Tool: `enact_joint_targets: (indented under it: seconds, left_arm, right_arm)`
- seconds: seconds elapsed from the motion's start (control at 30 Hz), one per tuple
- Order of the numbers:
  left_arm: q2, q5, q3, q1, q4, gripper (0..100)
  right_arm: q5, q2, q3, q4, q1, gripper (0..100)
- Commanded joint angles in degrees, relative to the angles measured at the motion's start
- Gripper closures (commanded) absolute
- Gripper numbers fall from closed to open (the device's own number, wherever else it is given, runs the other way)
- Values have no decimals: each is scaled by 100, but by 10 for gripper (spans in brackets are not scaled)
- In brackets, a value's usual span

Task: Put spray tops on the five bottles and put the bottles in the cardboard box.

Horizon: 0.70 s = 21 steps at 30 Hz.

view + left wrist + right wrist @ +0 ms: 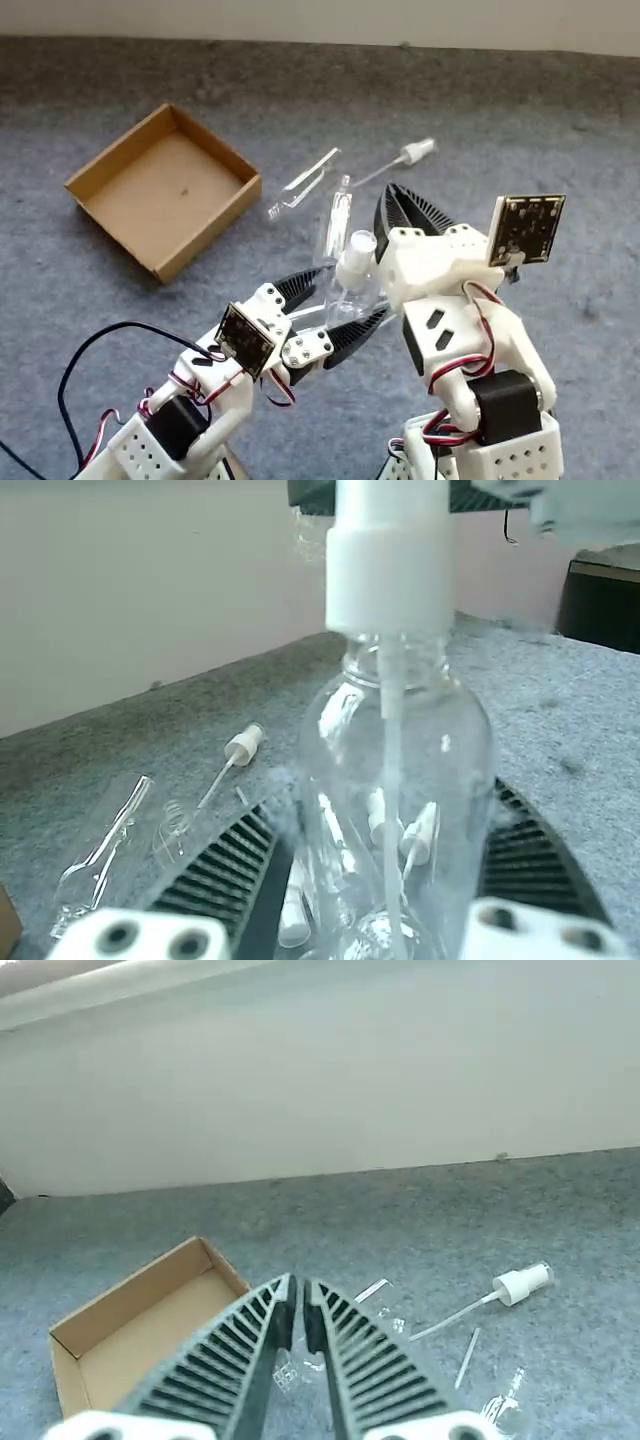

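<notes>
The bottle stands upright above the table, clamped at its body between the ribbed jaws of the left gripper. A white spray top sits on its neck, with the dip tube hanging down inside. Whether the top is threaded home or merely resting cannot be told. The right gripper is just beside the top, pointing away over the table; its jaws are closed to a thin slit and hold nothing. Main risk, in my judgement: if the top is loose, it may tilt or drop off when the bottle is carried. Second: the right arm's housing is close enough to knock the top in any swing. Third: smooth clear plastic may twist in the grip. The cardboard box lies well apart, and the lying bottles and a loose spray top could be swept by a low pass.
</notes>
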Motion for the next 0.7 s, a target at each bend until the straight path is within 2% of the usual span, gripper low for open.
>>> enact_joint_targets:
  seconds: [0.0,0.23,0.67]
  left_arm:
    - [-92,26,127,-163,-132,808]
    - [-92,53,127,-875,-132,808]
    - [-92,35,127,-919,-149,808]
  right_arm:
    - [62,-66,-347,31,-22,993]
    - [62,-66,-303,312,980,993]
    - [62,-57,365,189,760,993]
